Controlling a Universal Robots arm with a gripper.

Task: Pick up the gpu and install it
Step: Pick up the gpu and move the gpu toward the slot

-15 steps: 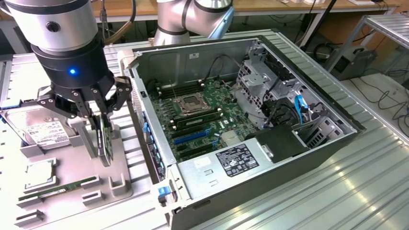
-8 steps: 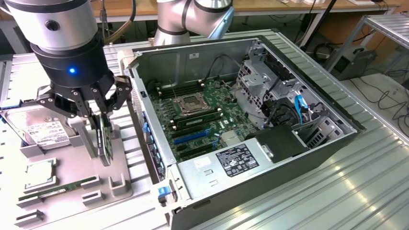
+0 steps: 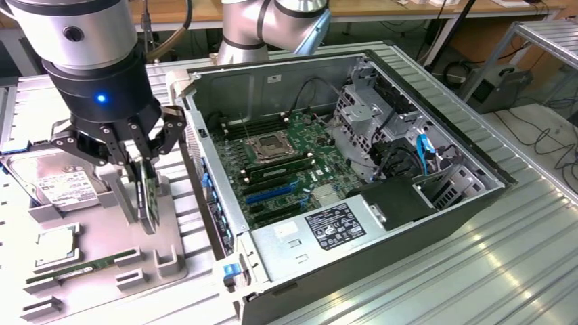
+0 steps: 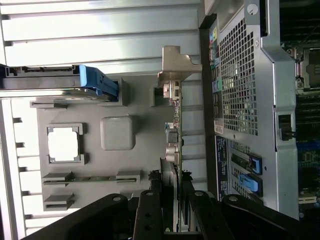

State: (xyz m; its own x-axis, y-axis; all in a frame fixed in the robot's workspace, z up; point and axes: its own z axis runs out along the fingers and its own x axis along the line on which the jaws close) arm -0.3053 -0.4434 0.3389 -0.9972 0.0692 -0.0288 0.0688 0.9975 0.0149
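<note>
At the exterior view's far left a silver hard drive with a white label leans in a slot of a grey holder tray, which sits on the ribbed metal desk. Nearer the camera on the same tray, a square processor chip lies flat in its recess, and a slim green RAM stick rests between two small brackets.

Just to the right, the gpu is held on edge, upright, along the tray's right side, with its lower edge clear above the tray. The pincer comes down from above and is closed on the card's upper edge, one set of black fingers on each face. In the wrist view the gpu shows edge-on, its metal bracket at the far end. The pincer grips it there, and the fingers sit tight against its sides at a middling width.

Right of the tray and just beside it, an open computer case lies on its side. Its motherboard faces up, with the bare processor socket near the middle and blue expansion slots towards the tray side. Drive cages and cables fill the case's right part.
</note>
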